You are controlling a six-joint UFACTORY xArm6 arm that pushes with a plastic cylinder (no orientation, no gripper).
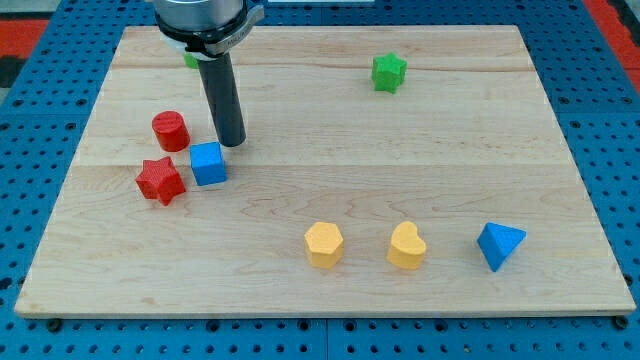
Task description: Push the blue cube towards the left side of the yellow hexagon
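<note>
The blue cube [208, 163] sits on the wooden board [330, 170] at the view's left. The yellow hexagon [323, 244] lies near the view's bottom, to the right of and below the cube. My tip [232, 143] stands just above and to the right of the blue cube, nearly touching its top right corner. The rod rises from there to the arm's body at the view's top.
A red cylinder [170, 131] and a red star [160, 180] sit just left of the blue cube. A yellow heart [406, 246] and a blue triangular block [499, 244] lie right of the hexagon. A green star [388, 72] is at top right; a green block [189, 59] peeks behind the arm.
</note>
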